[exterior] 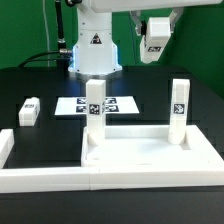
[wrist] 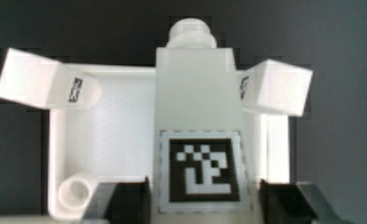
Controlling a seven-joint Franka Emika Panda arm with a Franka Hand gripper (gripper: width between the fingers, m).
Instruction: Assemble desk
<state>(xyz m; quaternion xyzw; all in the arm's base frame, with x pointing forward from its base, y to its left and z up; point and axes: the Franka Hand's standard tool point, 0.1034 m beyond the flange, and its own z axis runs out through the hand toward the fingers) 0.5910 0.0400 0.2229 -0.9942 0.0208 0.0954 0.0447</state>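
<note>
The white tabletop panel [exterior: 150,152] lies flat on the black table, rim up. Two white legs stand upright at its far corners, one [exterior: 95,108] on the exterior view's left and one [exterior: 178,106] on the right. Another leg [exterior: 28,112] lies loose on the table at the left. My gripper [exterior: 155,30] is raised high at the back right, shut on a tagged leg [exterior: 155,45]. In the wrist view this leg [wrist: 198,110] runs out from between the dark fingers [wrist: 134,201], screw tip outward, over the panel [wrist: 118,130] with its two standing legs.
The marker board [exterior: 68,105] lies behind the panel near the robot base [exterior: 95,45]. Long white border rails [exterior: 40,178] run along the table's front and left. A round screw socket [wrist: 68,192] shows in a near corner of the panel.
</note>
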